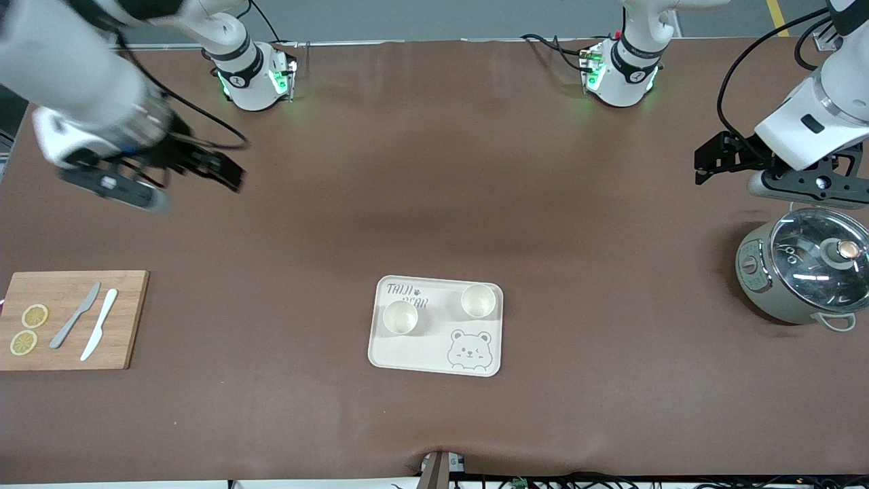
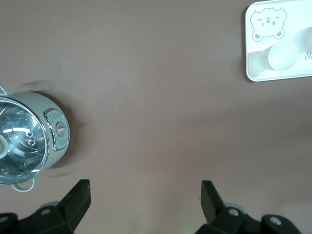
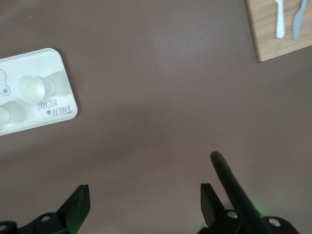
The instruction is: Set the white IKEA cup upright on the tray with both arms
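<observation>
Two cups are counted, one (image 1: 400, 317) toward the right arm's end and the other (image 1: 478, 301) toward the left arm's, both upright and empty on the one tray (image 1: 434, 356) at mid tabletop (image 1: 434, 170). One board (image 1: 129, 319) carries two lemon slices (image 1: 28, 329) and two knives (image 1: 88, 322). One lidded pot (image 1: 804, 275) is seen. The left tool (image 1: 709, 163) hangs near the pot, the right tool (image 1: 220, 170) over bare tabletop; the fingers of each are held apart, nothing between.
</observation>
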{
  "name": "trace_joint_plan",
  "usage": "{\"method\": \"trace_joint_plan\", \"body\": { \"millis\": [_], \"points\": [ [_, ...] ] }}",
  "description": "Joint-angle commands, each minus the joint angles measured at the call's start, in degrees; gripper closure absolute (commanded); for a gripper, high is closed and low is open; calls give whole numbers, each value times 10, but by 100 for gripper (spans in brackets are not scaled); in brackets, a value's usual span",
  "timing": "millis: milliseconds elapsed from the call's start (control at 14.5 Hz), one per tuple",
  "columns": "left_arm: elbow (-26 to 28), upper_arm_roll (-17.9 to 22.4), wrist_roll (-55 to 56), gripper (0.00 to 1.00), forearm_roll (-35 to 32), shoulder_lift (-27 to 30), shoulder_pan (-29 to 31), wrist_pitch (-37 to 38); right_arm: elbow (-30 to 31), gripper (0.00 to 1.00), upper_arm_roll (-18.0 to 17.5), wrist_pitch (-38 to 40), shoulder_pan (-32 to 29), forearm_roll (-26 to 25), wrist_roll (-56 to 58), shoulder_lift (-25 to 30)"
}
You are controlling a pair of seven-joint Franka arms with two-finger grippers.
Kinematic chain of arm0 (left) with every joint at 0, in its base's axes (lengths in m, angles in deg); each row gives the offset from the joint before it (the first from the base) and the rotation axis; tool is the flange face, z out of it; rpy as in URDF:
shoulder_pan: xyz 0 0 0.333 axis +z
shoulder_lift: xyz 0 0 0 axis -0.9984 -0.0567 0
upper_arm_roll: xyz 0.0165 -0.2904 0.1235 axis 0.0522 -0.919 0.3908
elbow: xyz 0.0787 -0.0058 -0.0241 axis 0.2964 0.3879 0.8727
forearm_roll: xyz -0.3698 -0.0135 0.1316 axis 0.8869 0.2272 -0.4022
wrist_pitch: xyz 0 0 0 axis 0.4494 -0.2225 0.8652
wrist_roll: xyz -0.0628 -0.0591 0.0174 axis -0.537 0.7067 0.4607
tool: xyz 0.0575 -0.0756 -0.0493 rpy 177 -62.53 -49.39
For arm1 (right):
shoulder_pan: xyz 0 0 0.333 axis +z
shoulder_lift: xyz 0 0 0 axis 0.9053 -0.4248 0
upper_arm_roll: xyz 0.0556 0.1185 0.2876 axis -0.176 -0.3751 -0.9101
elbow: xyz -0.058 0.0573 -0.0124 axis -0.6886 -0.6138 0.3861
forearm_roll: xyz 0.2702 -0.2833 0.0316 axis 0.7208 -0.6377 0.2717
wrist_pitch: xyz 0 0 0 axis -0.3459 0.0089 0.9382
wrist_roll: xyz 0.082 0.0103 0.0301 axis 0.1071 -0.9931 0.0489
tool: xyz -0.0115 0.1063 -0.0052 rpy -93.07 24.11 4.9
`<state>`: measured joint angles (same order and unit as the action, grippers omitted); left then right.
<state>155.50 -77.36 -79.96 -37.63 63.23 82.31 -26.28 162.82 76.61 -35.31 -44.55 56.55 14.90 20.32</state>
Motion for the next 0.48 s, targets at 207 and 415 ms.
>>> {"method": "trace_joint_plan", "body": {
  "millis": [207,415],
  "points": [
    [7,1,-12,0,-2,13,5,11,38,0,-9,-20,-181,1,284,30],
    [7,1,-12,0,-4,14,5,11,68,0,-10,-65,-200,-40,337,30]
  ]
}}
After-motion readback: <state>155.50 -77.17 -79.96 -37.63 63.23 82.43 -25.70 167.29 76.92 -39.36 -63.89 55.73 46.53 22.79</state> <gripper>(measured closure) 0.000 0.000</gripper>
